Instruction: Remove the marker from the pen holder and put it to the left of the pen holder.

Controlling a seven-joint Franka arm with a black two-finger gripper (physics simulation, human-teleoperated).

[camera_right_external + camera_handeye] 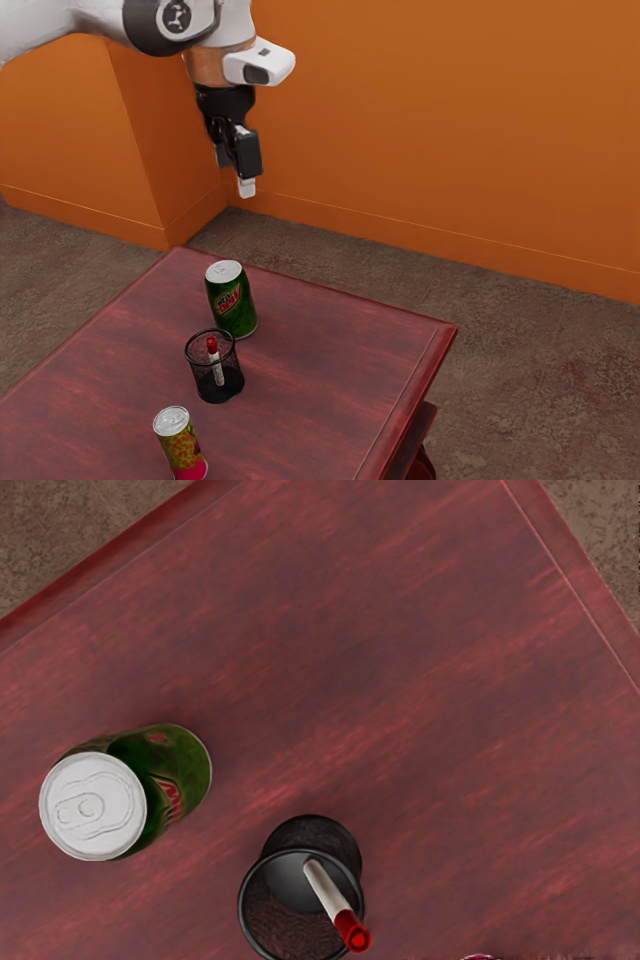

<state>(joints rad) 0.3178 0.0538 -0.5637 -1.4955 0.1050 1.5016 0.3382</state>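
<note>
My gripper (244,182) hangs high above the far part of the table, well clear of the objects; how its fingers stand cannot be told. A black mesh pen holder (232,388) stands on the tabletop, between two cans. Inside it leans a white marker (217,368) with its red end up. In the wrist view the pen holder (314,832) appears from above, and the marker's (327,891) red end reaches over its rim.
A green soda can (232,302) stands beyond the holder, also seen as a green can (184,770) in the wrist view. A yellow-and-pink can (182,448) is on the holder's near side. The red wooden table (330,370) has its edge toward the exterior view's right.
</note>
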